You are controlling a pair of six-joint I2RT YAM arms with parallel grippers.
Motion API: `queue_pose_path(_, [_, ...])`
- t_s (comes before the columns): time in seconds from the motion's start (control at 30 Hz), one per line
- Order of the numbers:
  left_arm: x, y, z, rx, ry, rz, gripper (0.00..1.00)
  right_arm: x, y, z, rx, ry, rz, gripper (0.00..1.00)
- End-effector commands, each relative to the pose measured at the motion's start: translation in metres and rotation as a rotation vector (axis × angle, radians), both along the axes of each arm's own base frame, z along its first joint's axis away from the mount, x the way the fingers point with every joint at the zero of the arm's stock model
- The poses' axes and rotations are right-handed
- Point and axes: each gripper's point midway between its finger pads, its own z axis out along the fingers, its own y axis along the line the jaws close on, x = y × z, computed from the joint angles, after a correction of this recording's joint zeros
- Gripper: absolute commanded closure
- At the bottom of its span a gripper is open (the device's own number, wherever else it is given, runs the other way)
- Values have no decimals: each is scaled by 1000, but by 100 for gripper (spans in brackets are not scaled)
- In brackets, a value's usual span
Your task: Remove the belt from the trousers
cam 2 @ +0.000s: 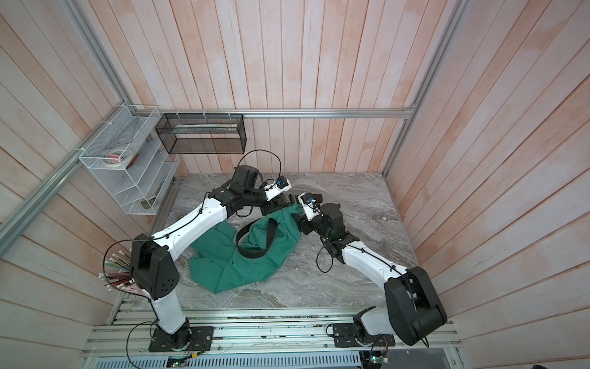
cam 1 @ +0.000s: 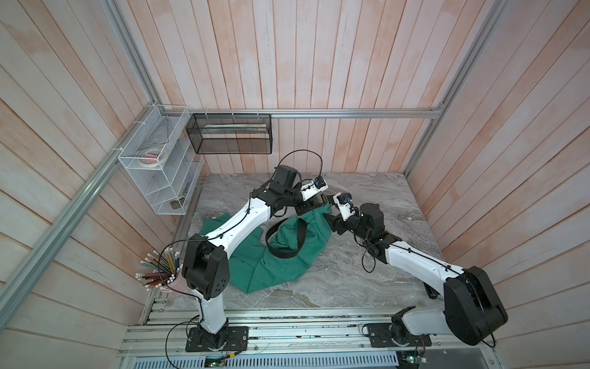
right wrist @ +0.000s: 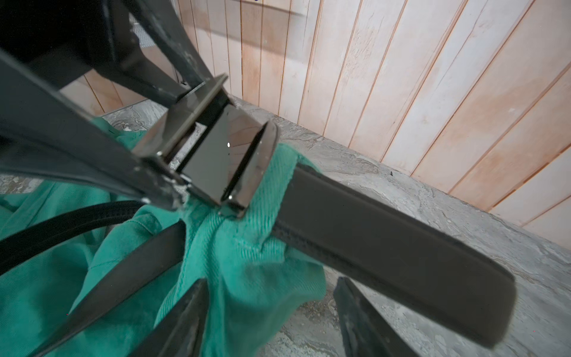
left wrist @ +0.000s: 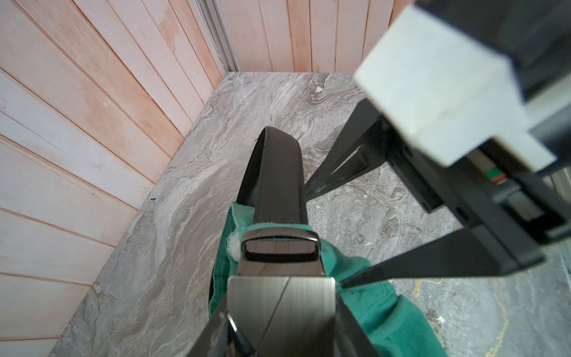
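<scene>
The teal-green trousers [cam 1: 265,271] lie crumpled on the marble table, with the waistband pulled up toward the far middle. The black belt [cam 1: 281,252] loops over them in both top views [cam 2: 252,252]. In the left wrist view my left gripper [left wrist: 281,340] is shut on the belt's grey metal buckle [left wrist: 279,296], and the strap's free end [left wrist: 275,173] sticks out beyond a cloth fold. My right gripper [right wrist: 272,327] is open. Its fingers [right wrist: 182,321] straddle a hanging fold of the trousers [right wrist: 247,262] just below the buckle [right wrist: 222,154].
Both grippers meet closely over the far middle of the table [cam 1: 367,265]. A pink cup of pencils [cam 1: 166,271] stands by the left arm's base. A white wire shelf [cam 1: 159,166] and a black mesh basket [cam 1: 230,134] hang on the walls.
</scene>
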Motion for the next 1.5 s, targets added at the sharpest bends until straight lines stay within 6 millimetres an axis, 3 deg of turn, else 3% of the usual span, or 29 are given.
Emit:
queue_pose_path(0.0, [-10, -4, 56, -134, -72, -29, 100, 8, 18, 22, 78, -41, 29, 31])
queue_pose_path(0.07, [-12, -4, 61, -147, -73, -31, 100, 16, 25, 21, 90, -35, 24, 31])
queue_pose_path(0.17, [-16, -3, 70, -168, -75, -35, 100, 38, 21, 18, 126, -4, -84, 33])
queue_pose_path(0.3, [-20, -1, 82, -193, -84, -33, 100, 63, 12, 20, 177, 31, -204, 47])
queue_pose_path(0.4, [-24, 4, 93, -211, -97, -25, 100, 76, 2, 27, 211, 40, -282, 67])
queue_pose_path(0.47, [-25, 9, 100, -230, -106, -15, 100, 88, -10, 30, 202, 54, -375, 87])
queue_pose_path(0.53, [-27, 16, 110, -260, -116, -1, 100, 98, -25, 32, 210, 71, -438, 100])
queue_pose_path(0.73, [-29, 43, 123, -334, -144, 59, 100, 119, -87, 47, 300, 73, -590, 100])
queue_pose_path(0.87, [-27, 58, 109, -341, -139, 98, 100, 129, -120, 67, 290, 21, -653, 100])
queue_pose_path(0.93, [-26, 61, 95, -329, -143, 115, 100, 130, -127, 79, 279, -12, -655, 100])
queue_pose_path(1.1, [-19, 63, 34, -268, -97, 148, 100, 127, -112, 106, 248, -88, -547, 100])
queue_pose_path(1.27, [-14, 62, -20, -229, -37, 165, 79, 106, -67, 105, 140, -128, -371, 100])
queue_pose_path(1.33, [-14, 59, -27, -227, -21, 157, 66, 97, -50, 98, 86, -129, -326, 100])
queue_pose_path(1.47, [-8, 50, -19, -224, -30, 141, 45, 89, -33, 84, 48, -89, -289, 100])
